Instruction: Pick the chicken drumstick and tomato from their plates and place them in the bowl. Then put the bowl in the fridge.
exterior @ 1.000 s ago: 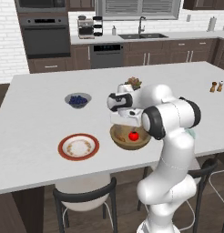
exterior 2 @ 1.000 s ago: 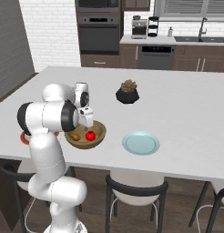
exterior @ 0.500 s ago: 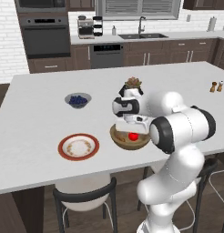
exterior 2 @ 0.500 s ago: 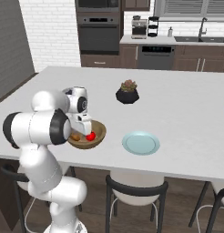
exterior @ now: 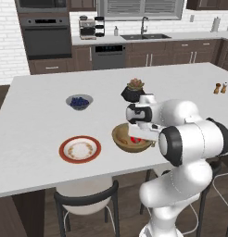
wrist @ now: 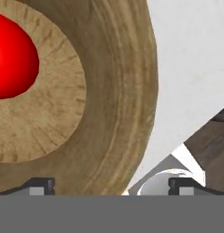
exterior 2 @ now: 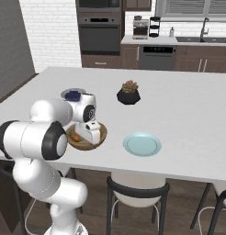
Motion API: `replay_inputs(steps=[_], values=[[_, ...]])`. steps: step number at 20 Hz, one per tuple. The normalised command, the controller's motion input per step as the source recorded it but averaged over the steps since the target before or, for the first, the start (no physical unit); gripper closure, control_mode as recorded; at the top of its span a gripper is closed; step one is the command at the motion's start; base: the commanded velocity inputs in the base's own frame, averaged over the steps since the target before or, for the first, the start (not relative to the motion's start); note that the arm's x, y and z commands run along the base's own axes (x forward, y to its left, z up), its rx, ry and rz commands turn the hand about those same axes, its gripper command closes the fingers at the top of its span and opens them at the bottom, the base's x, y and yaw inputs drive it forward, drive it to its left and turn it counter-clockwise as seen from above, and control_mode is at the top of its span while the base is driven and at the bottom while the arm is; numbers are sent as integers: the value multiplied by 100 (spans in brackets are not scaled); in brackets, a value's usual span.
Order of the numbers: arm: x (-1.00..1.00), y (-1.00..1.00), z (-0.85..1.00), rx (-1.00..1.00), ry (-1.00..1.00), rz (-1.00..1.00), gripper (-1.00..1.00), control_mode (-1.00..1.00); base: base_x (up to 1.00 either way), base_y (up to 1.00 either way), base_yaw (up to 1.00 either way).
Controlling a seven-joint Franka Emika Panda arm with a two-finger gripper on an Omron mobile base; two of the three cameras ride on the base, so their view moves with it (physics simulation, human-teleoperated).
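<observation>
Hand [wrist: 111,184] sits low over the wooden bowl [exterior: 121,139], at its near rim. In the hand view the two dark finger tips [wrist: 41,184] stand far apart at the bottom edge, one over the bowl's inner wall [wrist: 114,91], the other past the rim over the white surface [wrist: 191,54]; so the hand is spread wide w/ nothing between the tips, straddling the rim.

Tomato [wrist: 11,57] lies inside the bowl on its floor, upper left of the hand view; in the left base view it's a red spot [exterior: 136,138] just under the wrist, centre of frame. In the right base view an orange-brown bit shows in the bowl [exterior 2: 100,136] left of the hand [exterior 2: 91,133], prob. the chicken drumstick [exterior 2: 76,136], but too small to be sure.

Bowl rests on the surface [exterior: 41,125] near its front edge. White plate w/ red-orange rim [exterior: 79,149] is bare, left of the bowl in the left base view. Pale teal plate [exterior 2: 142,144], also bare, is right of the bowl in the right base view. Small grey blueberry bowl [exterior: 79,101] farther back, upper left of the wooden bowl; black plant pot [exterior: 134,91] behind it. Two small shakers [exterior: 220,87] at far right of the surface. Chair back [exterior: 85,199] tucked under the front edge.
</observation>
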Motion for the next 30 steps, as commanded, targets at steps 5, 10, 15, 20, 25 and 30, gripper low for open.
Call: replay_inputs(steps=[5,10,15,20,25,30], values=[[31,-4,-32,4,0,0,-100,-100,0,0,0],[19,0,-31,6,-8,0,-100,-100,0,0,0],[11,9,-31,3,-8,0,-100,-100,0,0,0],[13,9,-17,0,-9,-2,100,-100,0,0,0],[3,12,-15,0,-7,-1,100,-100,0,0,0],[10,17,11,3,-11,-1,100,-100,0,0,0]])
